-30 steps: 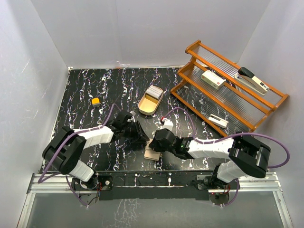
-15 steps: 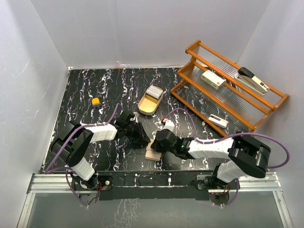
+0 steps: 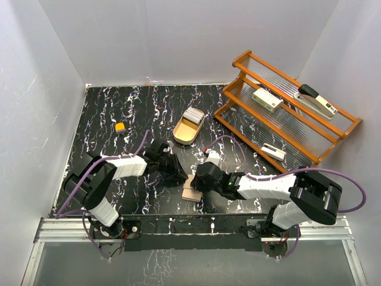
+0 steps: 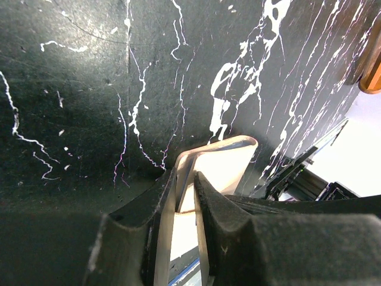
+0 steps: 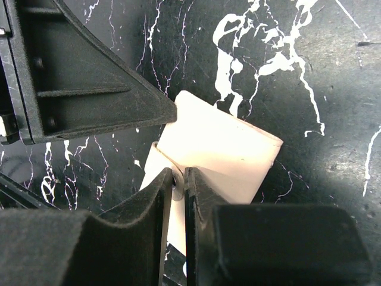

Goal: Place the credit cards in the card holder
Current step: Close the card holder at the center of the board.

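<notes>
**Two sets of jaws met at one spot**

Near the front middle of the table (image 3: 119, 167) lay the tan holder (image 3: 191, 194), one leaf lifted. The left gripper (image 4: 186, 177) was clenched on that raised leaf, pinching it thinly between its fingers. The right gripper (image 5: 178, 174) had its jaws a sliver apart around the holder's small tab; whether it gripped could not be told. The cards (image 3: 191, 114) sat stacked in a gold tray (image 3: 180, 137), well apart, farther back.

arms (image 3: 128, 166): white shells, black joints | cables (image 3: 324, 168): purple | left claw (image 4: 184, 179); right claw (image 5: 179, 174): matte black wedges
</notes>
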Motion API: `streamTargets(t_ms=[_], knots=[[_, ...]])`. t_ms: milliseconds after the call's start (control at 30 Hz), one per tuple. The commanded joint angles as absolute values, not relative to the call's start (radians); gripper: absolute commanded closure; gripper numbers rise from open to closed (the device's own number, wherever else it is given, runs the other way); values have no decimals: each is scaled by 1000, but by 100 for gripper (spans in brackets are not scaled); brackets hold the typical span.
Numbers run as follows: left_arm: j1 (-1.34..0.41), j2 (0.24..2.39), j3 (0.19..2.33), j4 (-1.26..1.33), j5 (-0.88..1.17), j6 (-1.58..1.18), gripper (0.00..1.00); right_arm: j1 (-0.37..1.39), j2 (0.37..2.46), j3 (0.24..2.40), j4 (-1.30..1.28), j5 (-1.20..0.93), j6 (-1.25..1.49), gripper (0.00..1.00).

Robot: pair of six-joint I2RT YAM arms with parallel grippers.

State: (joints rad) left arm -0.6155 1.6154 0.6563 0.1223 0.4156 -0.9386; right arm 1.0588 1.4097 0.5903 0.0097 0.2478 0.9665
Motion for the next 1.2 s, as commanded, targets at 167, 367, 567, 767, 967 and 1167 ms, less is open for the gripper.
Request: streamTargets(t_ms=[167, 367, 567, 767, 967, 1167], knots=[[-616, 1601, 629, 26, 342, -921, 82, 1055, 1378, 590, 16, 282, 951, 95], [-617, 1586, 628, 27, 347, -931, 82, 1055, 1385, 589, 30, 280, 942, 100], [-617, 1569, 633, 14, 348, -938, 79, 1055, 1379, 585, 47, 273, 934, 100], [-617, 1490, 664, -57, 326, -937, 72, 1054, 1383, 587, 55, 281, 928, 100], [-623, 1383, 662, -118, 302, -941, 71, 1052, 1390, 600, 56, 288, 918, 100], [-644, 1330, 595, -42, 374, -966, 79, 1051, 1394, 600, 58, 288, 916, 100]])
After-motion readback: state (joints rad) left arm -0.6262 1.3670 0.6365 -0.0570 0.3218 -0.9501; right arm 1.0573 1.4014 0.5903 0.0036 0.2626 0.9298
